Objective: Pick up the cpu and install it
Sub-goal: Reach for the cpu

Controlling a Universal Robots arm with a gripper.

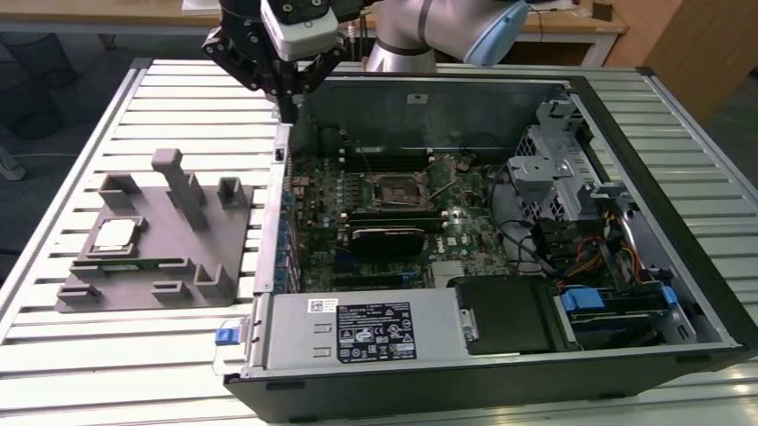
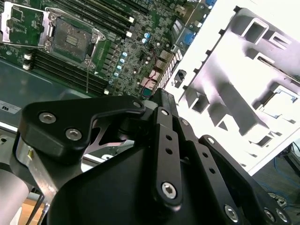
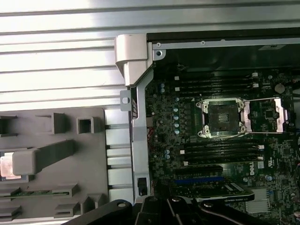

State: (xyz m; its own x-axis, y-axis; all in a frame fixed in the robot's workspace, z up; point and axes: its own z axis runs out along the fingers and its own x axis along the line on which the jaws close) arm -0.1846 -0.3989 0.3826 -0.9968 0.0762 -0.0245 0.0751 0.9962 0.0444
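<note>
Your gripper (image 1: 288, 103) hangs above the case (image 1: 450, 111) wall nearest the fixture (image 1: 177, 266), pinched together on nothing, and the cpu (image 1: 115, 233) lies in that grey fixture (well apart from the open socket (image 1: 397, 188)).

We see the cpu (image 1: 115, 234) as a small, thin square chip with a silvery-white metal top. It lies flat, face up, seated in a shallow recess of the grey fixture (image 1: 177, 266) on the counter (image 1: 71, 355), at the exterior view's left. Nothing touches it. In the first wrist view its pale edge (image 3: 5, 165) shows beside a raised grey block.
</note>
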